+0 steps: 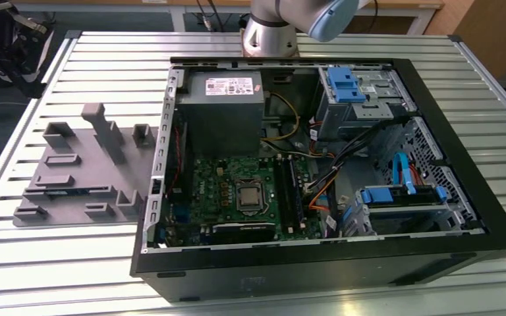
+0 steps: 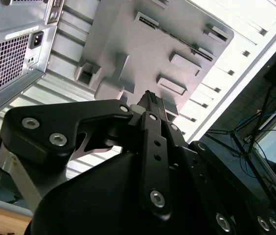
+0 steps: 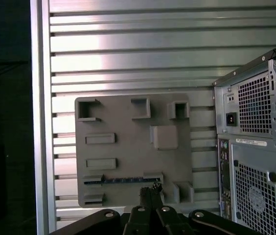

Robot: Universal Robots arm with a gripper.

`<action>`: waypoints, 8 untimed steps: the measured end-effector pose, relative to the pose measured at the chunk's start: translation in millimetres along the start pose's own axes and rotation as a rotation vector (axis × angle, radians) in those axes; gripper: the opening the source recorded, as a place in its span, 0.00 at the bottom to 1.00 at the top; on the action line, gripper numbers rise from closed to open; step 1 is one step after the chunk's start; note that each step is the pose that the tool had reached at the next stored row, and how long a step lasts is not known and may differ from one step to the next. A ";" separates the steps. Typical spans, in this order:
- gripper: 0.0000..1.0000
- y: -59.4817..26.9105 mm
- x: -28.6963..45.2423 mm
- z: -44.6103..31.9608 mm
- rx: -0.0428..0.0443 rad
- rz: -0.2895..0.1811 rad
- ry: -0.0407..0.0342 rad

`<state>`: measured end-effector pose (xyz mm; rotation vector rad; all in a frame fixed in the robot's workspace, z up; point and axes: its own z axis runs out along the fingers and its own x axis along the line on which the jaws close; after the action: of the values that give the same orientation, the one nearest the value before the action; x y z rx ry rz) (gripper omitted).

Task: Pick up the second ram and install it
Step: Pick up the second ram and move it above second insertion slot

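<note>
Gripper [image 3: 150, 188] with fingertips pressed together and nothing seen between them, in both wrist views [image 2: 150, 98]; it hangs over the grey fixture plate [image 3: 123, 156], clear of it, not touching anything; second ram [image 3: 121, 180] is a thin blue stick sitting on edge in the long slot along one side of the fixture plate, and in the first wrist view the gripper tips line up near one end of that slot; in the exterior view the ram [image 1: 64, 191] shows as a blue strip low in the fixture plate [image 1: 82, 171]; open computer case [image 1: 323, 263] lies just beside the plate on the exterior view's right, green motherboard [image 1: 226, 191] inside it; plate and case both rest on the slatted aluminium table [image 1: 103, 59]; robot arm [image 1: 271, 33] base stands beyond the case from the plate.
</note>
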<state>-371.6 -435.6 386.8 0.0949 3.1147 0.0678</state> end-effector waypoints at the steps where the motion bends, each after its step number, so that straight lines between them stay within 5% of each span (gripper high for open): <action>1: 0.11 -0.1 0.1 0.0 -0.0001 -0.004 0.0002; 8: 0.11 -0.4 1.3 -0.1 -0.0007 -0.030 0.0014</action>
<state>-372.8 -435.9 386.8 0.0486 3.1164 0.0684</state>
